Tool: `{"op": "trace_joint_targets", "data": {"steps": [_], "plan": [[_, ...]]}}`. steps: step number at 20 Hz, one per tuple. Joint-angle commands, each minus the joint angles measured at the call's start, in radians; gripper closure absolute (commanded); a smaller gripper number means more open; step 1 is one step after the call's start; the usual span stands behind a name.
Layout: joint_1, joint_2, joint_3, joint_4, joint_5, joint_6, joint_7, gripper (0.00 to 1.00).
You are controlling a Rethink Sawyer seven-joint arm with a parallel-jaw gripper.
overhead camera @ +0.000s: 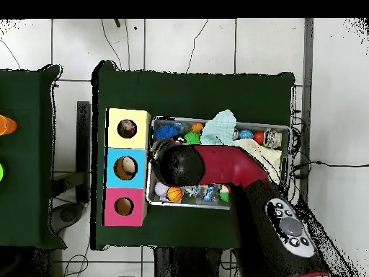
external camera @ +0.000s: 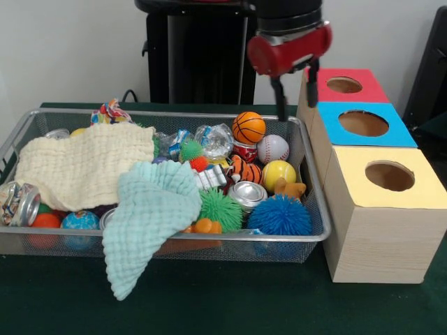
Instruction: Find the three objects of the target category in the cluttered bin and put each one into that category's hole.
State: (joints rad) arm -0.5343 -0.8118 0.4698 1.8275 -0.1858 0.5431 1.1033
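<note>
The wire tray [external camera: 307, 183] runs lengthwise across the table, long side facing the camera in the front view, stuffed with balls, cans and two cloths. One knotted fabric bundle [external camera: 110, 112] sits at the tray's far left corner, peeking over the rim just behind the cream cloth [external camera: 84, 164]. The gripper [external camera: 296, 89] hangs empty over the far right corner, by the red box [external camera: 343, 86], well apart from the bundle, its fingers a moderate gap apart.
</note>
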Motion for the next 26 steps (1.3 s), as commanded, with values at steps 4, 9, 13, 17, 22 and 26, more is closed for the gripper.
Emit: {"op": "trace_joint_targets", "data": {"steps": [4, 9, 13, 17, 22, 26], "plan": [[-0.181, -0.027, 0.035, -0.033, -0.173, 0.223, -0.241, 0.0], [-0.249, -0.026, 0.056, -0.067, -0.255, 0.264, -0.292, 0.0], [-0.293, -0.02, 0.063, -0.11, -0.319, 0.317, -0.337, 0.0], [-0.332, -0.009, 0.069, -0.132, -0.355, 0.346, -0.332, 0.0], [-0.352, 0.018, 0.082, -0.162, -0.398, 0.347, -0.316, 0.0], [-0.363, 0.039, 0.092, -0.157, -0.413, 0.333, -0.297, 0.0]]}}
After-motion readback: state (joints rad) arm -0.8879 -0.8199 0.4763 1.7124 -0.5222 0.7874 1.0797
